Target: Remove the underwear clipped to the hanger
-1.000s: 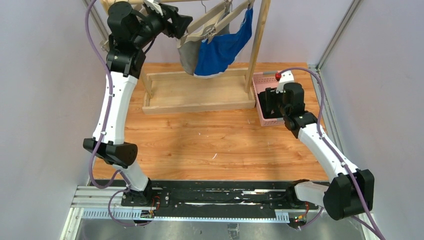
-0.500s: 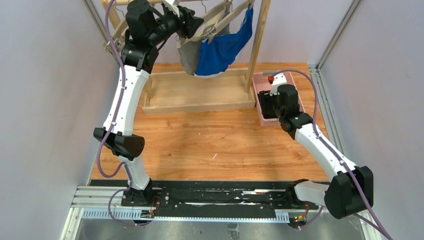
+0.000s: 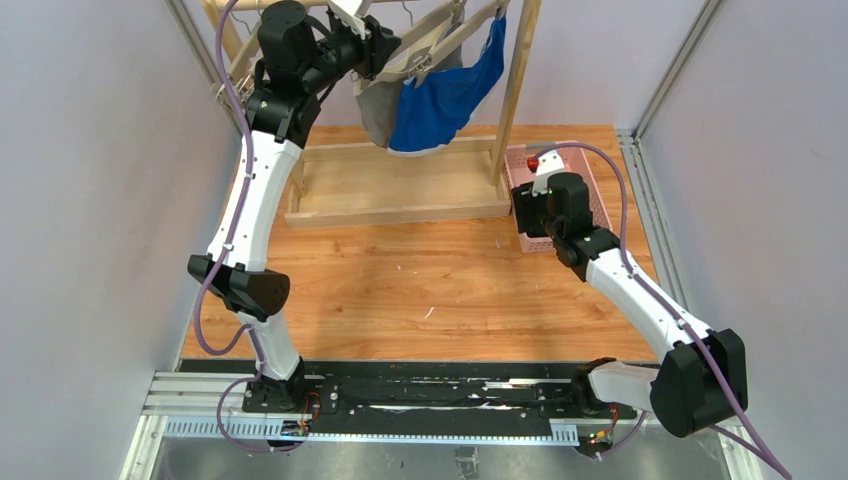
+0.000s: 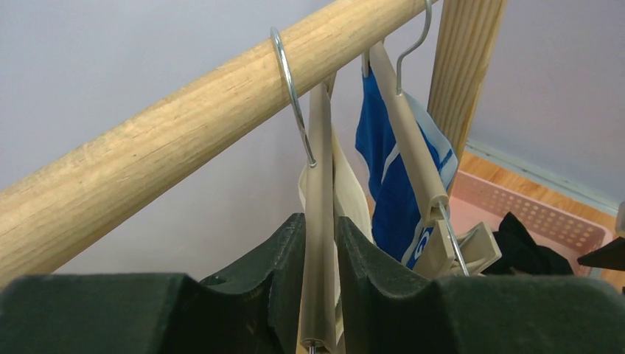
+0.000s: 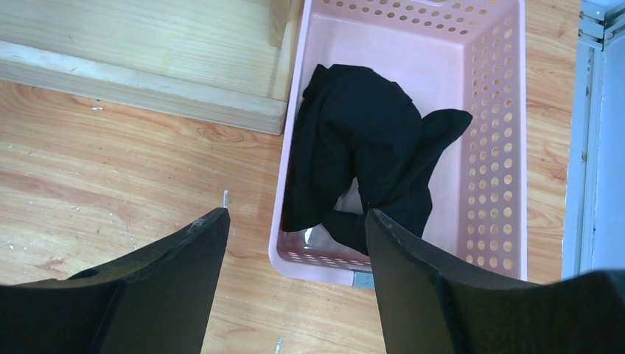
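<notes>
The grey briefs and the bright blue briefs hang clipped to beige hangers on the wooden rail. My left gripper is up at the rail, shut on the arm of the beige hanger that carries the pale grey fabric. In the left wrist view my left gripper has the blue briefs on the neighbouring hanger just to its right. The black briefs lie crumpled in the pink basket. My right gripper is open and empty above the basket's near left corner.
The wooden rail rests on upright posts fixed to a shallow wooden base tray. The pink basket stands right of that base, close to the right wall frame. A beige clip hangs from the blue briefs' hanger.
My left arm has swung right and slightly down along the rail onto the grey briefs' hanger. My right gripper has shifted slightly left, still over the basket.
</notes>
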